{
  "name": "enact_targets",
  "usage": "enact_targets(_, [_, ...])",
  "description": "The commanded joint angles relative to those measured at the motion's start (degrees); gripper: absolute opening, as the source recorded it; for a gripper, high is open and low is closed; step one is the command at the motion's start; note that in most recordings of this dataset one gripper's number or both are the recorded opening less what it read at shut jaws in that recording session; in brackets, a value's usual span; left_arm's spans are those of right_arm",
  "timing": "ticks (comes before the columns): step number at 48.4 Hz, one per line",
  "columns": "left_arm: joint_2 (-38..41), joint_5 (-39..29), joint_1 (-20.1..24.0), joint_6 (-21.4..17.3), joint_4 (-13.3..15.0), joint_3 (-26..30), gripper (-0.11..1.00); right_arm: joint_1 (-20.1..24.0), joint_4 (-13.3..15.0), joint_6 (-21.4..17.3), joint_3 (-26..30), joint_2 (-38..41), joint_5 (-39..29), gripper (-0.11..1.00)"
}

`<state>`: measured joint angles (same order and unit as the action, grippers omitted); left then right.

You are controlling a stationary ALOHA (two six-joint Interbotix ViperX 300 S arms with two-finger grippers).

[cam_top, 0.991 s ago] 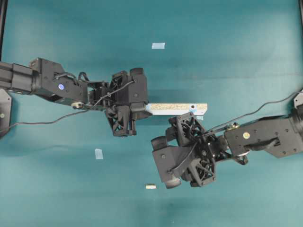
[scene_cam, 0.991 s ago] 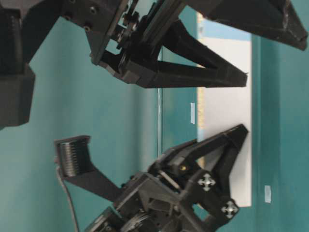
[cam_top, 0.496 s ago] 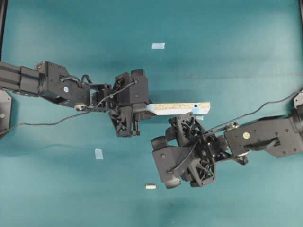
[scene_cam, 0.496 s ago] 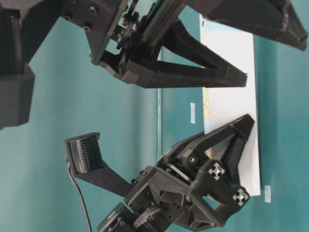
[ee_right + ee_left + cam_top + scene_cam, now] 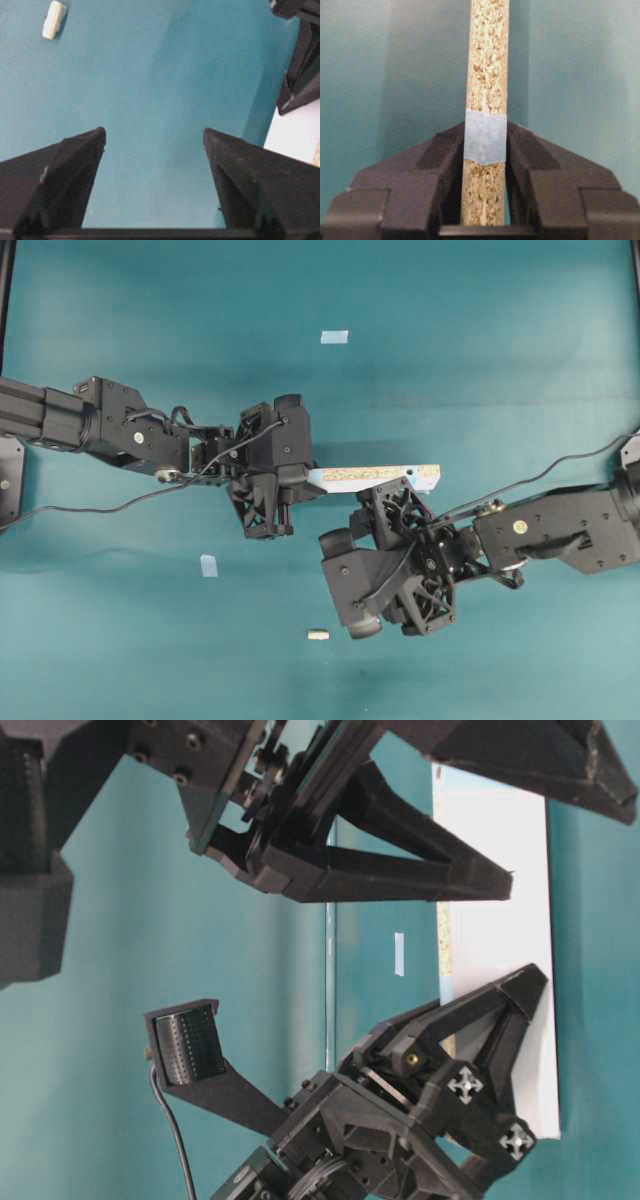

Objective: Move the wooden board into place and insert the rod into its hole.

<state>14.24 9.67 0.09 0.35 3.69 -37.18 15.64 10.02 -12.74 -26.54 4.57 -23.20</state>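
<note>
1. The table-level view is crowded by black arm parts, so much of the wooden board (image 5: 498, 920) is cut off there, and its holes are hard to make out from overhead.
2. The left gripper (image 5: 485, 150) has its jaws clamped on the wooden board at a light-blue tape band (image 5: 485, 137), gripping it edge-on.
3. The right gripper (image 5: 152, 145) has its jaws wide apart, holding nothing, over bare teal desk (image 5: 150, 75).
4. The board juts rightward from the left jaws in the overhead view, its far end just above the right arm's wrist.
5. The rod (image 5: 317, 634) lies on the desk, well apart from the board, near the right gripper's lower left.
6. The left arm reaches in roughly level from the left; the right arm angles in from the right.
</note>
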Motion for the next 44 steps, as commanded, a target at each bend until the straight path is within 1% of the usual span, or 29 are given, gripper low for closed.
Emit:
enact_targets(1, [-1.05, 0.26, -0.35, 0.00, 0.00, 0.35, 0.21, 0.18, 0.09, -0.09, 1.49, -0.62, 0.53, 0.86])
enact_targets(9, [-0.88, 0.26, -0.35, -0.53, -0.09, 0.18, 0.21, 0.18, 0.09, -0.09, 1.67, -0.62, 0.53, 0.86])
enact_targets(18, [-1.05, -0.53, -0.18, -2.81, -0.09, -0.18, 0.21, 0.18, 0.09, -0.09, 1.76, -0.62, 0.53, 0.85])
enact_targets(23, [-1.05, -0.97, -0.18, -3.43, -0.09, 0.00, 0.21, 0.18, 0.09, -0.09, 1.76, -0.62, 0.53, 0.86])
enact_targets(44, [-0.09, -0.97, 0.35, -3.25, -0.09, 1.49, 0.21, 0.26, 0.09, -0.09, 1.93, -0.53, 0.53, 0.86])
